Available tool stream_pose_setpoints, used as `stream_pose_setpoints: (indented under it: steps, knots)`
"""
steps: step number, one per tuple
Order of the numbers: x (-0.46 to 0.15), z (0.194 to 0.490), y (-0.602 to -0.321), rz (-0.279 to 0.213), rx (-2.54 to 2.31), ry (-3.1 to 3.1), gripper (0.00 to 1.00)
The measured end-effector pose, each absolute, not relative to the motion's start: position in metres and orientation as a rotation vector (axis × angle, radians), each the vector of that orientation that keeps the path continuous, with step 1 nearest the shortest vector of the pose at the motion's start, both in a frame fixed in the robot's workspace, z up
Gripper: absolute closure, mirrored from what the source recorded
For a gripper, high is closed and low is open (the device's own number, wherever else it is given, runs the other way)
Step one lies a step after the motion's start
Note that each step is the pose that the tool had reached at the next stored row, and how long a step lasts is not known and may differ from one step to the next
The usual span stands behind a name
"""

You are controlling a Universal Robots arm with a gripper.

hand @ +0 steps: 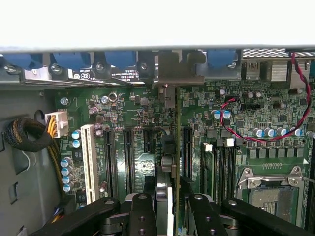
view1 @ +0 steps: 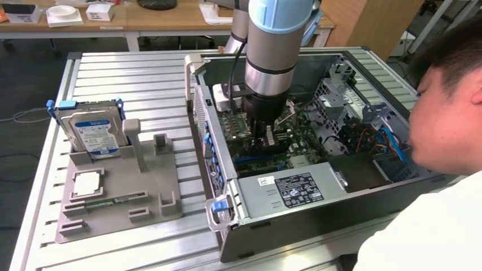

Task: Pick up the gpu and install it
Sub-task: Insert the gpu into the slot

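- Black gripper (hand: 166,209) clamps narrowly on the gpu (hand: 170,147), which is seen edge-on
- gpu stands upright on the motherboard (hand: 123,105) among the slots, inside the computer case (view1: 301,231)
- hard drive (view1: 90,132) stands in the grey holder (view1: 113,197) beside the case

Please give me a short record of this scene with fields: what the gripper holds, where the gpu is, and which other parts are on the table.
gripper: shut on the gpu, inside the open computer case
gpu: on edge above the expansion slots of the motherboard, bracket end toward the case's rear wall; seated or not, cannot tell
gray fixture: on the table, to the exterior view's left of the case; holds an upright hard drive, a processor and a memory stick
person: leaning over the case at the exterior view's right
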State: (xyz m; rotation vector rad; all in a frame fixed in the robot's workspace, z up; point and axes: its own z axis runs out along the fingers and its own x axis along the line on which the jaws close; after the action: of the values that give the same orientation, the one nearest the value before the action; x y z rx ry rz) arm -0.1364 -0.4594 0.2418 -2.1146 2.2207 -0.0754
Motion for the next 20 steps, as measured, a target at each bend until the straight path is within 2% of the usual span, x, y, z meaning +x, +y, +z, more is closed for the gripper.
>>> stream_pose_setpoints:
  steps: [20]
  knots:
    - [-0.1366, 0.2418, -0.4594, -0.074, -2.136, 2.199, 0.70]
